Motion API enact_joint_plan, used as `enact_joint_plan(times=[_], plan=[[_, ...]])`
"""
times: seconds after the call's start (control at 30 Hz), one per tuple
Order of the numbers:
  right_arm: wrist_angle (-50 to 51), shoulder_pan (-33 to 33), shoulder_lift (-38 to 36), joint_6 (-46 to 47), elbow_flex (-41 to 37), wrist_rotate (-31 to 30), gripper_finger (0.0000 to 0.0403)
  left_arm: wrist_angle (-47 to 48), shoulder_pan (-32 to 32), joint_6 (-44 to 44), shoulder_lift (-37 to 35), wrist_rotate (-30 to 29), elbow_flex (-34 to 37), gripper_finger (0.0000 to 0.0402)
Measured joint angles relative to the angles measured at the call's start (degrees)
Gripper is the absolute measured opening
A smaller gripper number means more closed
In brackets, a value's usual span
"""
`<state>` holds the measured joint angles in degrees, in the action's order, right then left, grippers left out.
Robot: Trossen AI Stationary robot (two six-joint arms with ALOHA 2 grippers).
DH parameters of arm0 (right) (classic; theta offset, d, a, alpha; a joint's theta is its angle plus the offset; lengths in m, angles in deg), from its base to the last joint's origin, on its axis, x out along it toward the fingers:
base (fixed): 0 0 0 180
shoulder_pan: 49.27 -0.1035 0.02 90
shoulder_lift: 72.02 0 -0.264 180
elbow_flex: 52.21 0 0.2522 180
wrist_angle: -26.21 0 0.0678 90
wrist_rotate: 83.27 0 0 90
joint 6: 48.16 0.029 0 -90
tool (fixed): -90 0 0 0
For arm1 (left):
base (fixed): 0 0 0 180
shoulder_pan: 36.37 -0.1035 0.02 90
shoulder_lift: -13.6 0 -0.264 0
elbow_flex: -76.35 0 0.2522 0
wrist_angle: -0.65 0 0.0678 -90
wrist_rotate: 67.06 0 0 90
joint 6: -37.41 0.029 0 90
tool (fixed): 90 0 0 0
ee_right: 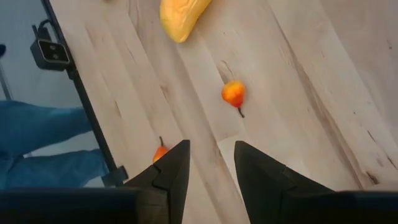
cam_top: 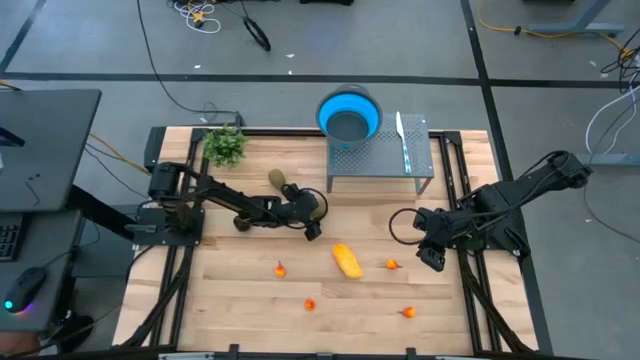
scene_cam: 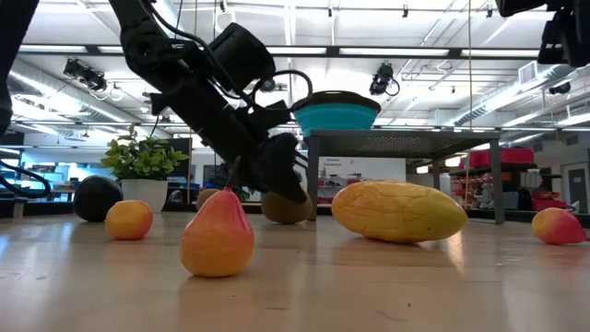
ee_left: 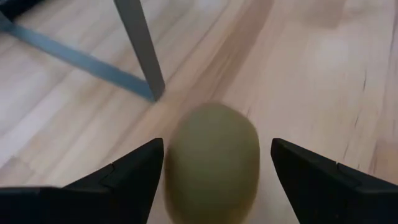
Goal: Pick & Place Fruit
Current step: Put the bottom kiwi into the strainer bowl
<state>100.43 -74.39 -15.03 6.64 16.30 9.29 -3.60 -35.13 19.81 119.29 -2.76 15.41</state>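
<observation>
Right now the left end effector [ee_left: 214, 180] hangs spread wide around a brown-green oval fruit [ee_left: 212, 163] just beside the grey rack's [cam_top: 380, 160] leg, which looks smooth, rounded, best pinched across its middle.

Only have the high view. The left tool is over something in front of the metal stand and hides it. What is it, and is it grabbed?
Observer: Left wrist view shows a brown-green oval fruit lying between the left tool's open fingers. It is not clamped.
Operator: Is the tool down low?
Observer: Yes. In the low view its tip is down at that fruit, close to the tabletop.
Operator: And the right tool?
Observer: Right wrist view shows the right tool open and empty above the wood, with a small orange-red fruit ahead of it.
</observation>
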Motion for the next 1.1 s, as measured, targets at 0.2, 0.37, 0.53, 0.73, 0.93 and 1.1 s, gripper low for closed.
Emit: enact_joint_plan(times=[0.2,0.37,0.53,0.73,0.93,1.1], plan=[[-0.85,0.0,0.02,1.78,0.0,-0.02,0.0132,-1.28,0.01,-0.05,2.05,0.23,0.0,0.0304],[-1.16,0.0,0.02,2.95,0.0,-0.67,0.0132,-1.27,0.05,-0.01,2.23,0.74,0.02,0.0304],[-1.2,0.0,0.02,3.25,0.0,-1.03,0.0132,-1.13,0.05,-0.01,2.23,1.12,0.02,0.0283],[-1.2,0.0,0.02,3.87,0.0,-0.85,0.0132,-0.47,0.84,-0.02,1.52,4.32,-0.03,0.0241],[-1.33,0.0,0.02,3.62,0.0,-1.04,0.0132,17.39,4.37,1.45,-9.31,14.2,-2.26,0.0244],[-1.57,0.0,0.04,2.67,0.0,-4.46,0.0132,39.37,5.92,5.38,-23.62,17.45,-10.09,0.0242]])
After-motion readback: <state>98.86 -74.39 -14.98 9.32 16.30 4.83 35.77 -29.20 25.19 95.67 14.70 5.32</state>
